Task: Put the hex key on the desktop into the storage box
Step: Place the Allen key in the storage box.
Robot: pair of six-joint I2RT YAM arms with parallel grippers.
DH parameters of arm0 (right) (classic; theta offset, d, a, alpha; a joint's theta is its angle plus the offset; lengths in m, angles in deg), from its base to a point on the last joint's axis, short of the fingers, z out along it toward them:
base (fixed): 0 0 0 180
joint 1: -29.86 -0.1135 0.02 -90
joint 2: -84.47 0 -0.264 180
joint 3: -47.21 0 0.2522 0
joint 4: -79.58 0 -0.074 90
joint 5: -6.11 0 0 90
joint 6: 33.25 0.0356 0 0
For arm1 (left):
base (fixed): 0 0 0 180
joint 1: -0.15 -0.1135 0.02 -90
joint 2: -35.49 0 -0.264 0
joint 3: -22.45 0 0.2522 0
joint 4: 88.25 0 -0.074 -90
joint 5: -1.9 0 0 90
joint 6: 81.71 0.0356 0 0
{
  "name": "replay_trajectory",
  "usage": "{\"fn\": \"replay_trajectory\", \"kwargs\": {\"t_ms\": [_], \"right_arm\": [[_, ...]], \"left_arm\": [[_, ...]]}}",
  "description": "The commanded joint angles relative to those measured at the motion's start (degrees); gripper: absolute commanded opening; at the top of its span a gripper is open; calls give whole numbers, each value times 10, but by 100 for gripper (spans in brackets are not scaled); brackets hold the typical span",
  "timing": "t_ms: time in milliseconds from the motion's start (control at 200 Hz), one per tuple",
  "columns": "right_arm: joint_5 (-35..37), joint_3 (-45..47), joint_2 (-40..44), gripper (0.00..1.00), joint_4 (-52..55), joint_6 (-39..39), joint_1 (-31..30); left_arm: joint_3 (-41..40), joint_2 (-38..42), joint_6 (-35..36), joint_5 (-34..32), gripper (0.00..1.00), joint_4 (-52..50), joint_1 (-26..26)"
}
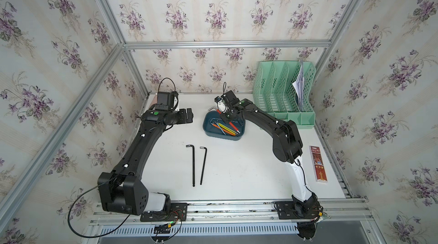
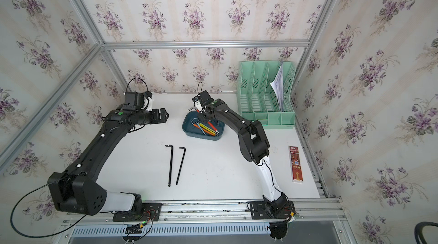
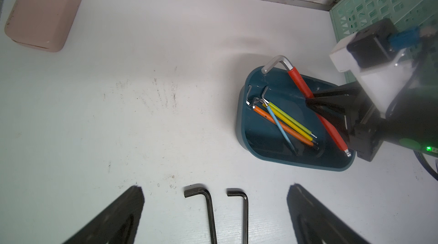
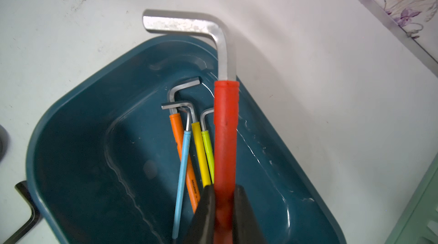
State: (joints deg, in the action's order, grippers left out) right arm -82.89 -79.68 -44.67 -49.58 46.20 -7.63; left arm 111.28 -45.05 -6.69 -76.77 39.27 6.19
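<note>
Scuffed white desktop (image 1: 237, 164) is enclosed by floral wallpaper (image 1: 213, 5) and aluminium rails (image 1: 225, 44). Red hex key (image 4: 226, 136) is clamped by right gripper (image 4: 224, 191) over storage box (image 4: 83, 159); left gripper (image 3: 215, 187) is spread wide, empty.

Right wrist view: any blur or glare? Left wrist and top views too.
Right wrist view: right tool fingers blurred close to the lens, red-sleeved steel hex key sharp, white glare streaks on the glossy dark teal plastic storage box. Left wrist view: left tool fingers dark and soft at the frame edge. Both top views: even light on the flat white desktop, in focus.
</note>
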Motion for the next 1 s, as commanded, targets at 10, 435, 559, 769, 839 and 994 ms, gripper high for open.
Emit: {"fn": "replay_trajectory", "kwargs": {"t_ms": [10,435,559,769,839,994], "right_arm": [[-8,10,0,0,-14,4,0],[3,24,-3,3,0,40,-1],[-6,40,18,11,-10,43,-1],[-13,46,36,24,-13,48,-1],[-22,50,41,32,-14,50,-1],[-29,66,51,34,-25,52,-3]], "left_arm": [[-1,0,0,-4,99,9,0],[-4,-1,-1,-9,99,11,0],[-6,-1,-1,-13,99,15,0],[-9,-1,1,-21,99,16,0],[-10,-1,1,-23,99,16,0],[-11,-1,1,-30,99,17,0]]}}
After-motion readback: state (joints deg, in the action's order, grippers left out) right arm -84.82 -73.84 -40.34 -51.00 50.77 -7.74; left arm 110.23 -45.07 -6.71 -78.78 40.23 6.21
